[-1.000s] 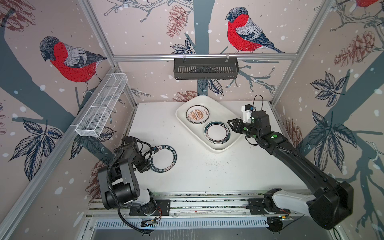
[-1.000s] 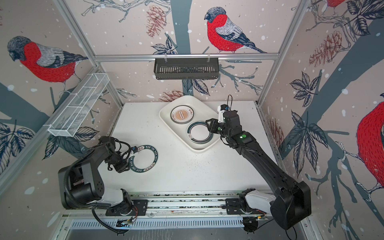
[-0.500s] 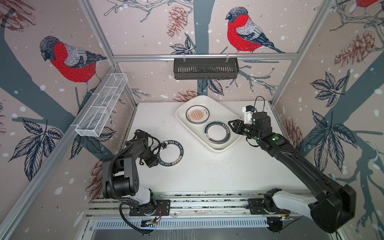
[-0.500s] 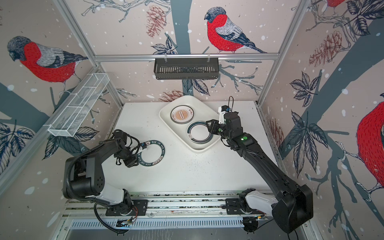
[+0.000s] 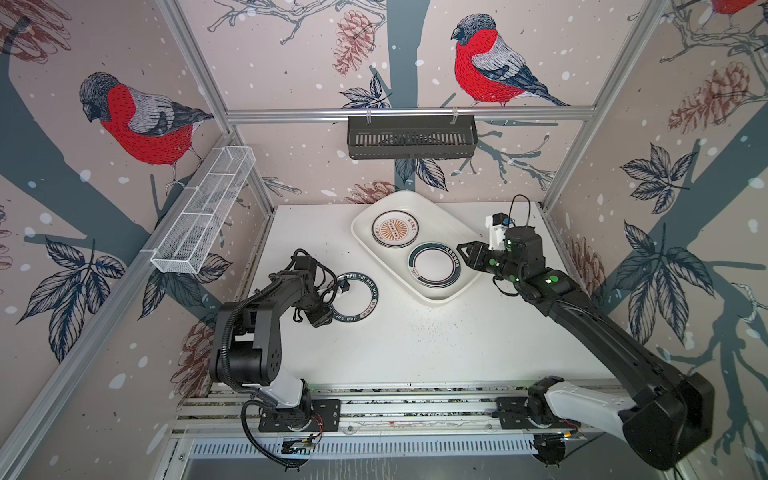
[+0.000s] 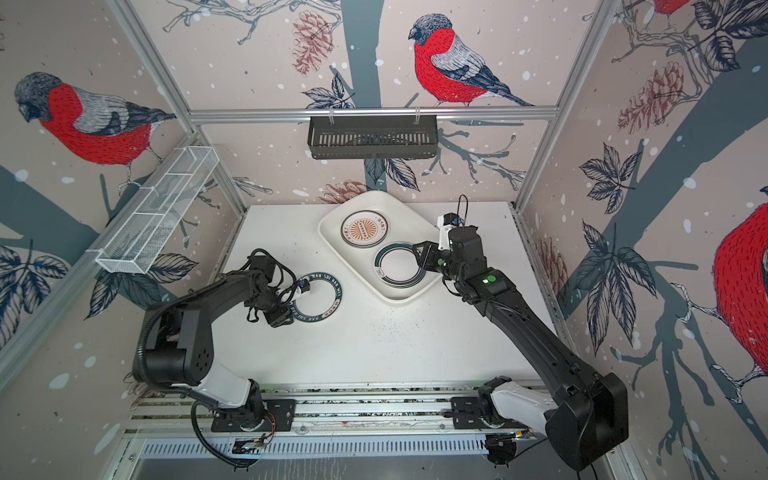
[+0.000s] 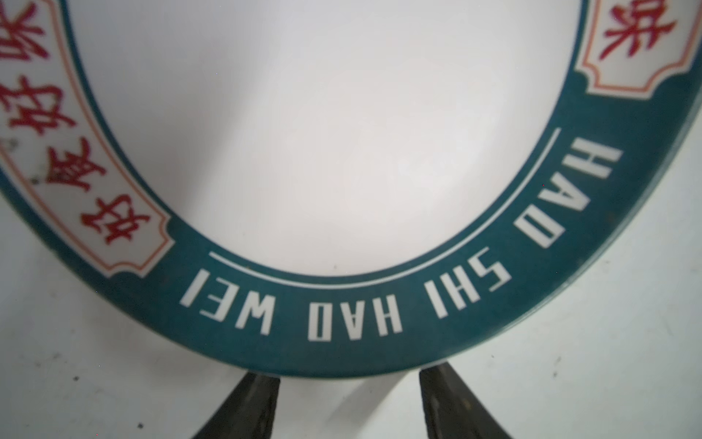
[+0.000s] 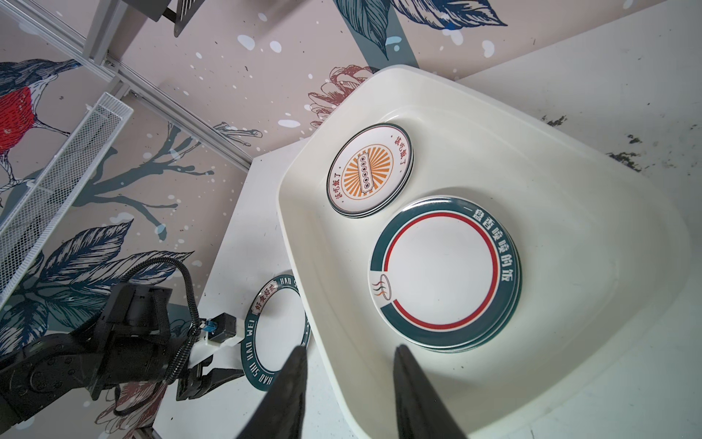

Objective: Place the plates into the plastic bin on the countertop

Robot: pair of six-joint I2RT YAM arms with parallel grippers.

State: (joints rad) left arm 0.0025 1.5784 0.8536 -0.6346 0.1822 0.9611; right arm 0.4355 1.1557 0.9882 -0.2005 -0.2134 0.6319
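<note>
Countertop white, specked, bird-print walls | lettered plate flat on it, near plastic bin, bin's flared rim between | left gripper spread, tips at plate's edge | right gripper spread, empty, over bin's edge | in bin: sunburst stack, teal-ringed stack | black basket, mesh basket on walls

Robot lab test cell: aluminium framing boxing bird-print wall panels, white countertop, bolted base rail.
</note>
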